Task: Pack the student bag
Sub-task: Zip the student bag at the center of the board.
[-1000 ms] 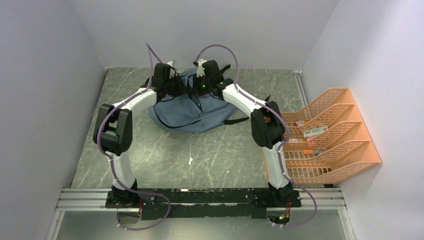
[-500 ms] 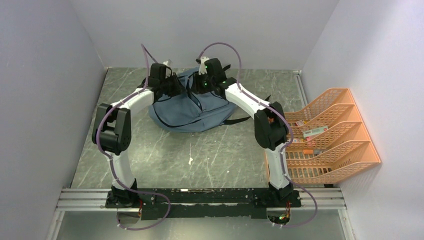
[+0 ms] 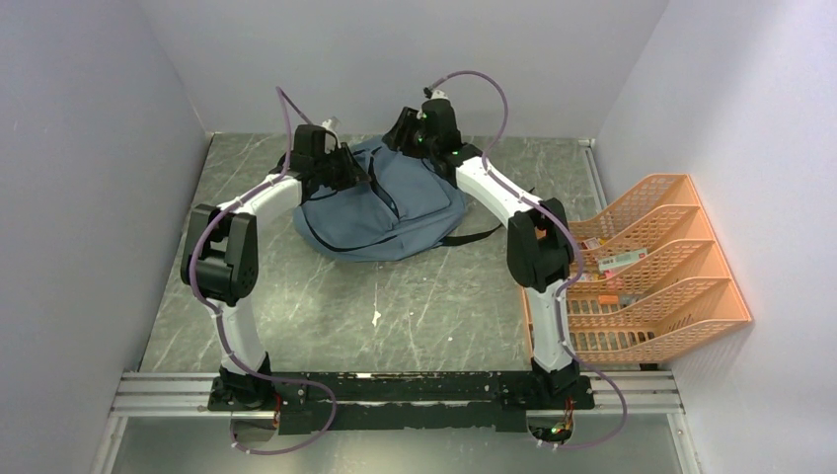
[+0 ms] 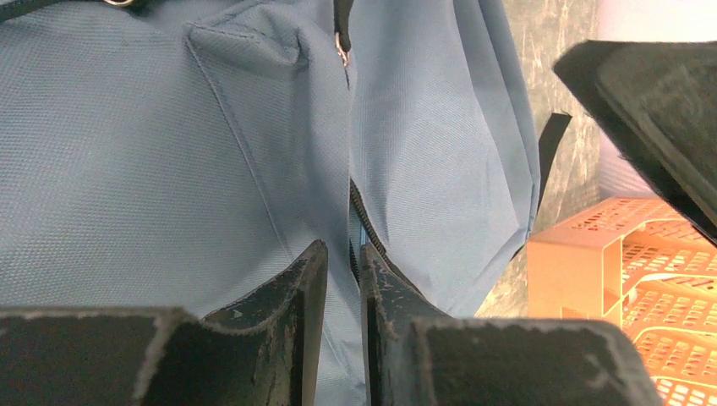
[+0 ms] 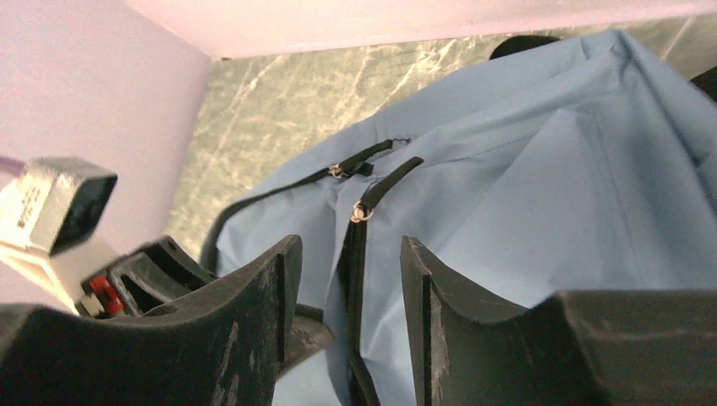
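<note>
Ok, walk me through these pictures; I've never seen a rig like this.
Two robot arms are bolted at the table's near edge. The wide picture looks down from above and behind them; the other two come from cameras on each wrist, black jaws in front. A grey-blue student bag lies at the back; an orange tray rack with small items stands on the right. The left arm has its jaws nearly together at the bag's zip; whether they pinch it is unclear. The right arm's jaws stand open, holding nothing.
</note>
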Tool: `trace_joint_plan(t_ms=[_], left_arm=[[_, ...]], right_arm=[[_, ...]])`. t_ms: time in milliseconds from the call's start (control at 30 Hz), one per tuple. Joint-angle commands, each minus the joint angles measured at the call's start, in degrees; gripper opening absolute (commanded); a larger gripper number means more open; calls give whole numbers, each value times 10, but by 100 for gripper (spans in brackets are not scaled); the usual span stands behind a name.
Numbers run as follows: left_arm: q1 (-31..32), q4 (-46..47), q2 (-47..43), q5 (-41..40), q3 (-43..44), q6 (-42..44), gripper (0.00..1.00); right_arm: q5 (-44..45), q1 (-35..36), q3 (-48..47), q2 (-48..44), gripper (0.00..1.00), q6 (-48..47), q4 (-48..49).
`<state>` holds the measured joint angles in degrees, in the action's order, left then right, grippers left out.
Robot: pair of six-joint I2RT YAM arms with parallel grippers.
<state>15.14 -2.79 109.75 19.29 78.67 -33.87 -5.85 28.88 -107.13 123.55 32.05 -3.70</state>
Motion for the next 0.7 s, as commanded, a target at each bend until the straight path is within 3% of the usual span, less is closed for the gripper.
trace_joint_plan(t_ms=[0, 133, 400, 667], left_arm=[[-4, 23, -14, 32, -4, -4, 26], [-3, 42, -11, 42, -8, -11, 26], [-3, 36, -3, 45, -2, -9, 24], [-3, 36, 1, 49, -2, -10, 23]], right_arm=[[12, -1, -7, 29, 51, 126, 62], [19, -3, -24, 66, 51, 174, 84], [8, -3, -108, 154, 51, 177, 80], [-6, -4, -131, 187, 50, 181, 91]])
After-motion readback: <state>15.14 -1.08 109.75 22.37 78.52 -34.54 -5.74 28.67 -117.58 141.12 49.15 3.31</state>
